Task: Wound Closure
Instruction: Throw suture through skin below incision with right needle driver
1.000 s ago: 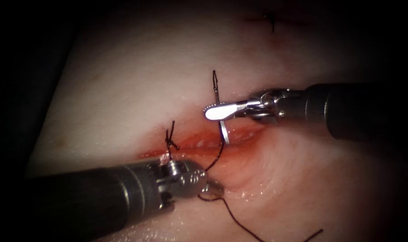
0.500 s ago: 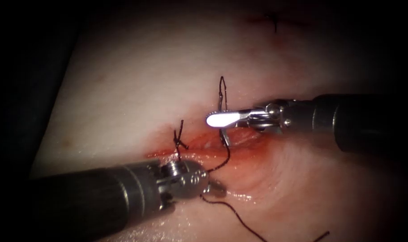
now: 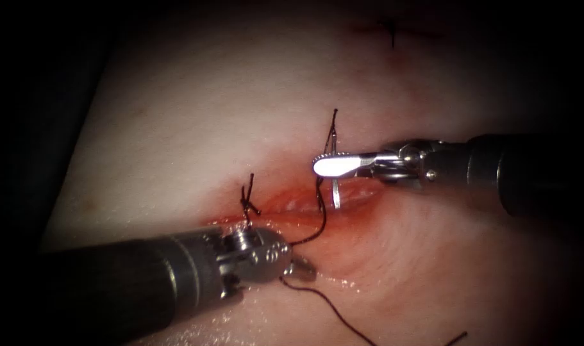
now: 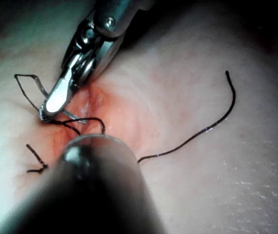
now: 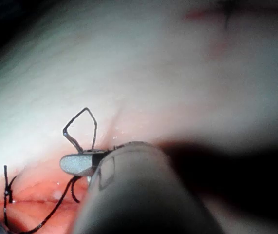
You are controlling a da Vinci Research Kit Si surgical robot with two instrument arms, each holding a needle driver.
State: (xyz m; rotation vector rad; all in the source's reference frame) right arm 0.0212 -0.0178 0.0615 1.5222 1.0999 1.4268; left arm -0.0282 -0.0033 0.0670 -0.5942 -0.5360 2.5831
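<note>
The right pincer (image 3: 327,166) is clamped on the needle (image 3: 335,192) near its upper end, the curve hanging toward 6 o'clock over the cut (image 3: 304,214) in the tissue (image 3: 208,115). Thread (image 3: 320,214) trails to the left pincer (image 3: 302,268), whose grip I cannot tell.

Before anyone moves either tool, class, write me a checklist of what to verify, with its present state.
1. Right tool grips the needle: ok, jaws shut on it near its upper end.
2. Needle tip free of the tissue: cannot tell; its lower end reaches the cut.
3. Left tool holds something: cannot tell; its tip rests against the tissue beside the cut.
4. Thread untangled: ok, one strand crosses the cut and passes the left tool.
5. Earlier knot clear of the needle: ok, it lies to its left.
</note>
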